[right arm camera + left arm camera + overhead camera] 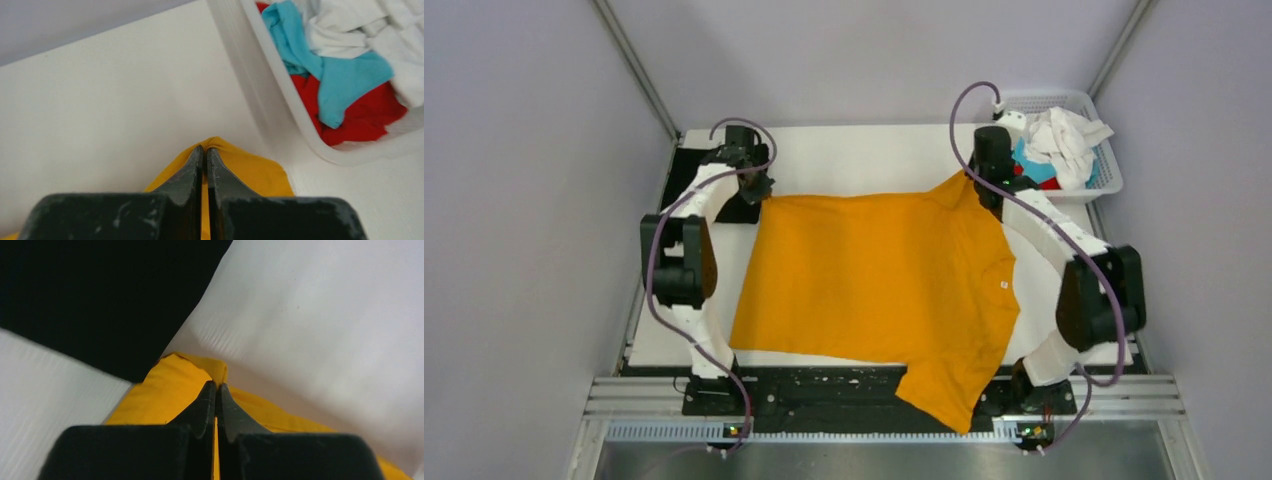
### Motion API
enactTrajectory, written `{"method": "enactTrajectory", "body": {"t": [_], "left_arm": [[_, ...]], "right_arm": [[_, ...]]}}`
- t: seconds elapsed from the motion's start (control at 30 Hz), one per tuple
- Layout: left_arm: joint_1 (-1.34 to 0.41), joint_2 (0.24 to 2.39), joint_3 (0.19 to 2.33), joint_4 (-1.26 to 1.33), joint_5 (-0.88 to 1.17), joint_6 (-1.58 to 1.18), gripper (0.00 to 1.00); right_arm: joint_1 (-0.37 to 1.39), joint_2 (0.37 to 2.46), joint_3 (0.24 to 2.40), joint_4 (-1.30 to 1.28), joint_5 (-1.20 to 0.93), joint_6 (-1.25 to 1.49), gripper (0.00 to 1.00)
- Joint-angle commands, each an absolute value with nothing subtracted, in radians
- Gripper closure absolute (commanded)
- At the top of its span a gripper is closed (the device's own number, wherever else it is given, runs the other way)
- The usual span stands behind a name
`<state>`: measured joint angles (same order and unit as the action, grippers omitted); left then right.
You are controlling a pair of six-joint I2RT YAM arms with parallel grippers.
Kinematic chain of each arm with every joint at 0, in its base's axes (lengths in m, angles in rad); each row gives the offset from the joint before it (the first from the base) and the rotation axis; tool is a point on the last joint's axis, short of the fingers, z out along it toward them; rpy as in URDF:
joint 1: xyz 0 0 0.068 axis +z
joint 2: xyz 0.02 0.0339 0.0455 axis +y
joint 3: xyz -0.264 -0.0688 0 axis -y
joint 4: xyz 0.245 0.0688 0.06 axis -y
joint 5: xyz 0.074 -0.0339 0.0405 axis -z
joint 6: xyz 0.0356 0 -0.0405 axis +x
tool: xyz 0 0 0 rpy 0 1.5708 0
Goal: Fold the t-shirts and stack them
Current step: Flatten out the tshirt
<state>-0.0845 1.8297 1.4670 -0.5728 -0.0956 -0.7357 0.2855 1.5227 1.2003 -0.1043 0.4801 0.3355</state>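
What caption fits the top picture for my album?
Left gripper and right gripper pinch an orange t-shirt spread on the table, basket nearby.

1. the mustard-orange t-shirt [874, 280]: soft matt cloth, mostly smooth.
2. the table [864, 160]: white, smooth and matt.
3. the basket [1108, 182]: white plastic mesh, slightly glossy.
4. the right gripper [204, 152]: black matt fingers, scuffed.
5. the near rail [644, 395]: grey ribbed metal.

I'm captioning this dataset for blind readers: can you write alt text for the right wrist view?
The right hand is shut on a corner of the mustard-orange t-shirt on the white table. At upper right, a white basket holds a light-blue t-shirt, a red t-shirt and a white t-shirt, jumbled.
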Motion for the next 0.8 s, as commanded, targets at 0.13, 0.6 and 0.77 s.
{"method": "enactTrajectory", "body": {"t": [0.13,0.6,0.77], "left_arm": [[-0.061,2.163,1.879,-0.505,0.048,-0.711,1.00],[-0.046,2.254,2.120,-0.509,0.146,-0.690,0.01],[-0.100,2.076,1.904,-0.514,0.139,-0.641,0.01]], "right_arm": [[0.253,1.916,1.482,0.060,0.423,0.382,1.00],[0.190,2.202,1.924,-0.291,0.264,0.475,0.08],[0.203,1.984,1.564,-0.190,0.046,0.500,0.01]]}}
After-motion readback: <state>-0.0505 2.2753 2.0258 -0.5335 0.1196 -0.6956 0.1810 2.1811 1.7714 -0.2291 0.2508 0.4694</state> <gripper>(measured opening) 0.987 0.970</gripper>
